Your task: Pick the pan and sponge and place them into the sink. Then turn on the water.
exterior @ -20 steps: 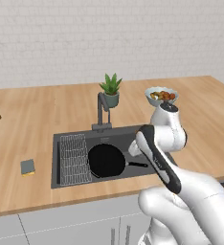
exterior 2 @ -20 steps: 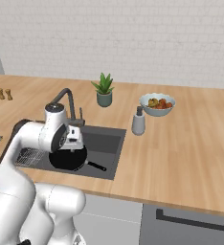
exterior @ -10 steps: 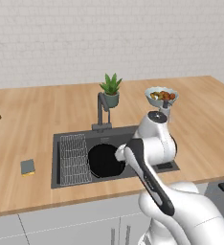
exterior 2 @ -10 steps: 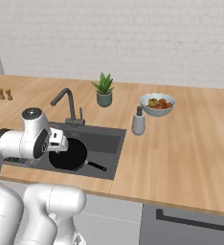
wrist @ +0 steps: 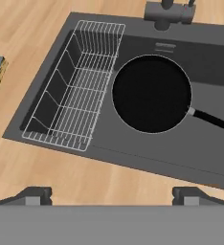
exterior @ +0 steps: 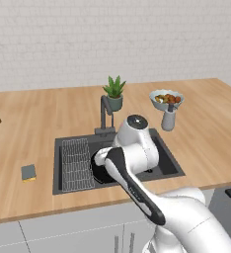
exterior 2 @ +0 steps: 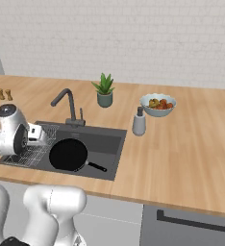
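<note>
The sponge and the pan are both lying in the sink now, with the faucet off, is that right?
Not quite. The pan does lie in the sink and no water runs from the faucet, but the sponge sits on the wooden counter beside the sink's rack side, as the left base view shows.

The sink [wrist: 133, 148] is partly taken: the rack [wrist: 75, 81] fills its left part and the pan [wrist: 151, 93] lies in the middle, handle pointing right. The faucet [exterior 2: 66, 103] rises at the back rim. The surface [exterior: 33, 133] around the sponge [exterior: 28, 172] lies bare, open from above.
</note>
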You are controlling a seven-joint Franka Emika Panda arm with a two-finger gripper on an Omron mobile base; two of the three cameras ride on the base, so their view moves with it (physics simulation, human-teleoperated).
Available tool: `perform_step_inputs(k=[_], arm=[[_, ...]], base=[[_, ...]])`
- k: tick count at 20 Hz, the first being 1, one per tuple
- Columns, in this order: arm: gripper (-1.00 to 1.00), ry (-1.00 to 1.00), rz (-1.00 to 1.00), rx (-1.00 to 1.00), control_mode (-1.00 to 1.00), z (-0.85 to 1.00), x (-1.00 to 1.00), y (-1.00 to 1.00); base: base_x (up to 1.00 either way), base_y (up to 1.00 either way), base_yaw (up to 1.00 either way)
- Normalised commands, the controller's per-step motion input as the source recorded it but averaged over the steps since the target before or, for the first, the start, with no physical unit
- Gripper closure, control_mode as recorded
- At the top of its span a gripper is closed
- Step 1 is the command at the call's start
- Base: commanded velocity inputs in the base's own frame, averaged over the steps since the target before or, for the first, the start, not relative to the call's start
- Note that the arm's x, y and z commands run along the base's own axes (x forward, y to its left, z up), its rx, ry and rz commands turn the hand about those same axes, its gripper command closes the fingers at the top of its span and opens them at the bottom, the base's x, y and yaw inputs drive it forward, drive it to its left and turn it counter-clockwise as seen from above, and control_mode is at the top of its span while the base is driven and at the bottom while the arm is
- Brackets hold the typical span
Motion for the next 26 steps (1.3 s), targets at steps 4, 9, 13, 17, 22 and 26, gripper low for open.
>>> perform_step_inputs(k=[4, 9, 13, 17, 22, 26], arm=[[-1.00, 0.05, 0.00, 0.00, -1.00, 0.14, 0.29, 0.85], [-1.00, 0.14, 0.00, 0.00, -1.00, 0.03, 0.31, 0.79], [-1.00, 0.11, -0.03, -0.01, -1.00, 0.00, 0.44, 0.53], [-1.00, 0.20, -0.03, 0.01, -1.00, 0.00, 0.35, 0.29], [-1.00, 0.23, -0.01, 0.01, -1.00, -0.24, 0.31, 0.43], [-1.00, 0.07, -0.07, -0.02, -1.00, -0.50, 0.07, 0.59]], base=[[0.00, 0.00, 0.00], [0.00, 0.00, 0.00], [0.00, 0.00, 0.00], [0.00, 0.00, 0.00], [0.00, 0.00, 0.00], [0.00, 0.00, 0.00]])
